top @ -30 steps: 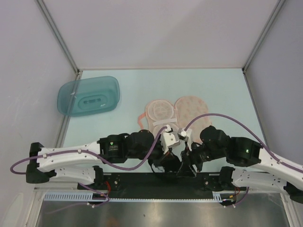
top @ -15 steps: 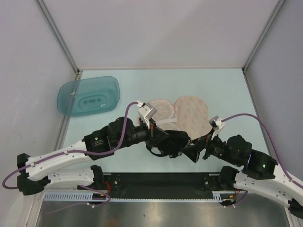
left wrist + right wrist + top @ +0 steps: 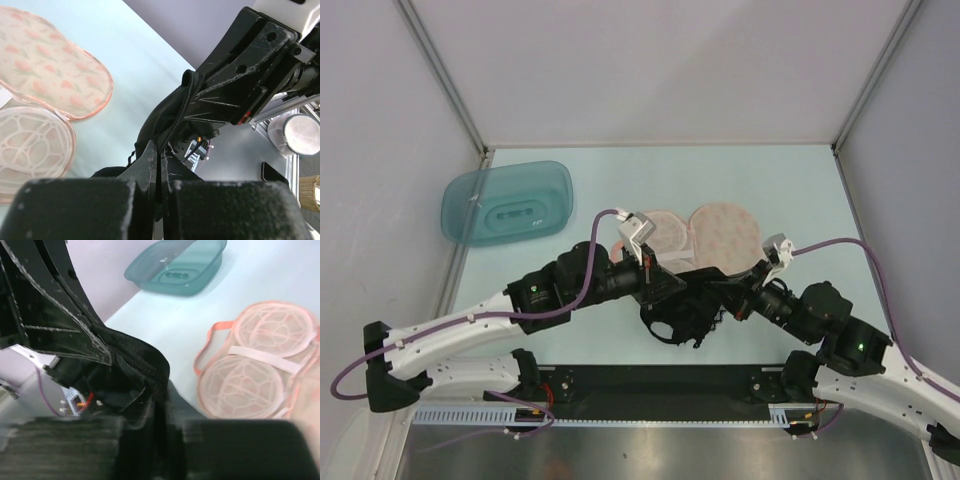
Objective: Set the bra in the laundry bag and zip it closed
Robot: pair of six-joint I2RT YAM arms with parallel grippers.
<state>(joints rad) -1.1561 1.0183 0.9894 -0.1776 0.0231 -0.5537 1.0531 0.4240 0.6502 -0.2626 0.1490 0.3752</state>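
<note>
My left pincer (image 3: 667,292) is clamped on the bra (image 3: 685,312), and the right pincer (image 3: 728,300) is pinched narrow on the same black fabric. The bra hangs between them, just short of the bag (image 3: 723,236) and outside it. The bag lies open on the counter (image 3: 800,195), pale mesh showing. The tub (image 3: 506,204) sits well apart, far left.

The left arm (image 3: 470,325) reaches from its base at the near left in a long diagonal toward the middle, elbow low and forearm raised. The left claw (image 3: 678,290) points right, its fingers pinched tight on the bra (image 3: 675,322). The right arm (image 3: 860,350) folds in from the near right, forearm stretched leftward. The right claw (image 3: 725,300) meets the other almost tip to tip, its jaws narrow on the same black cloth.
</note>
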